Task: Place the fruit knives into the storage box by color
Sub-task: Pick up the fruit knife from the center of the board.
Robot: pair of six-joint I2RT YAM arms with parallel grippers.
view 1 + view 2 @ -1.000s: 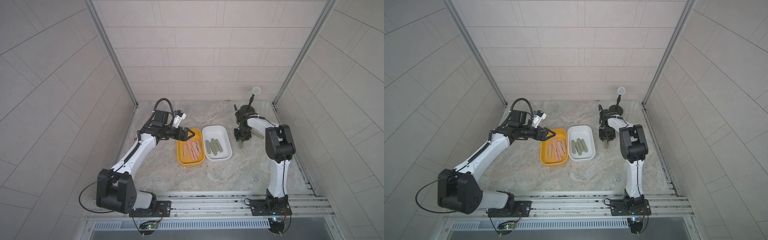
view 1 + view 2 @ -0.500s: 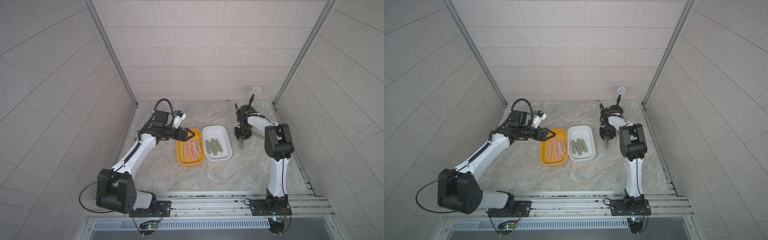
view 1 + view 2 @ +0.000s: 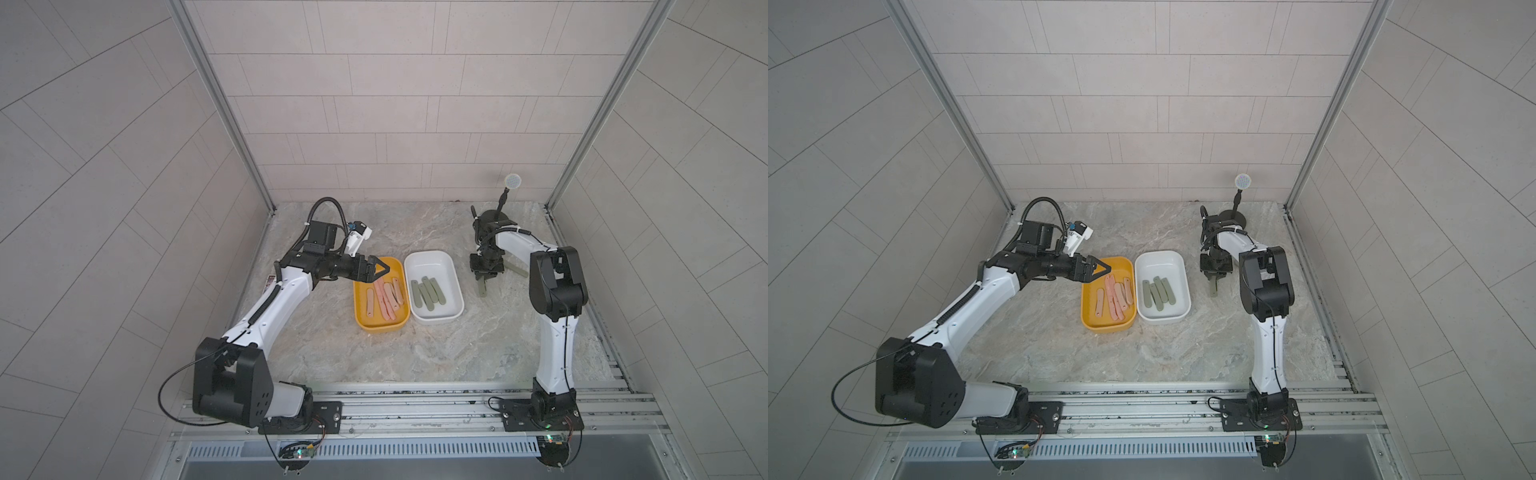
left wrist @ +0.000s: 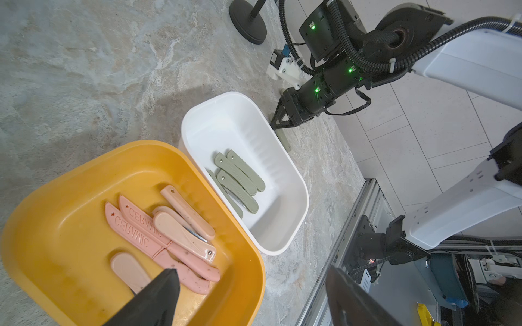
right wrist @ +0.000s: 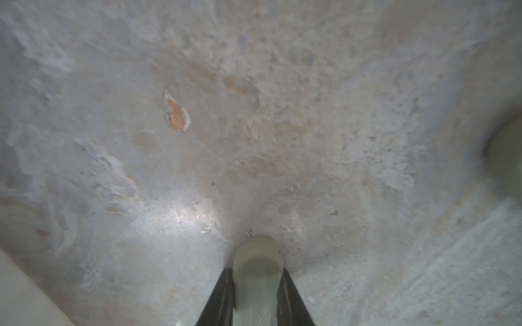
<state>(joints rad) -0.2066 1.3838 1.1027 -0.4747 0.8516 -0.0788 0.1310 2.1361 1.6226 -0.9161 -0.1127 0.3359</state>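
Right gripper (image 5: 255, 275) clenches the grey-green knife (image 5: 257, 255) edgewise; we fear it twisting loose before the white box (image 3: 430, 266) at nine o'clock. Left gripper (image 3: 382, 269) gapes, released.

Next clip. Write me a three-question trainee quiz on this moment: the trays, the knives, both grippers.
1. Pick one: the pink knives lie in a tray coloured A) white, B) yellow, C) blue.
2. True or false: the left gripper is shut on a knife.
3. Fill in: the right gripper is clamped on a ___ knife.
Key: 1 B, the yellow tray. 2 False: open, empty. 3 The grey-green knife.
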